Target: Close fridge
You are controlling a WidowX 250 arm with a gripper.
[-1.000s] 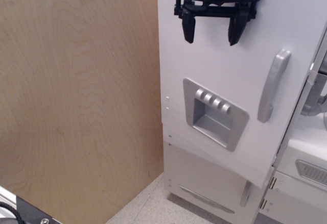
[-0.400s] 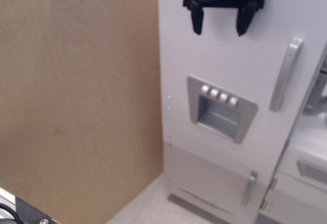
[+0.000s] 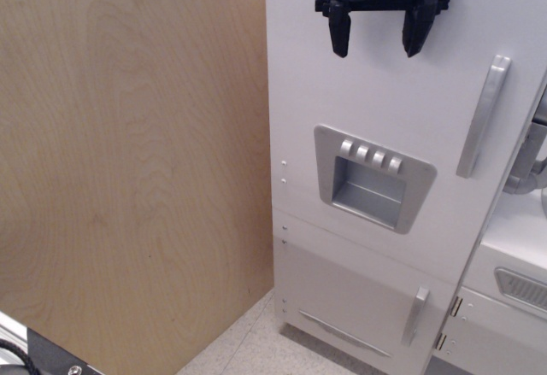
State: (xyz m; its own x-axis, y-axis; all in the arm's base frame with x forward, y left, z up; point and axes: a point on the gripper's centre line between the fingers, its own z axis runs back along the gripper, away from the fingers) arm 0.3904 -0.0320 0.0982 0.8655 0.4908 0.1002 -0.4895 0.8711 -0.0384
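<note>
1 second on, the tall white toy fridge [image 3: 385,136] door has swung nearly flush, the black gripper [image 3: 377,35] open before it, so closing looks almost finished.

The end effector [image 3: 379,26] hangs spread before the fridge [image 3: 376,93] door's bare upper face. A wooden panel [image 3: 132,161] walls the left; the bar handle [image 3: 483,117] juts at right.

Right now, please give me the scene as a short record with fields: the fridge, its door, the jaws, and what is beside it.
fridge: white, tall
door: looks flush with the body, grey bar handle at its right edge
dispenser panel: grey, four buttons
gripper: black, jaws open, holding nothing, in front of upper door
left of fridge: wooden board
</note>
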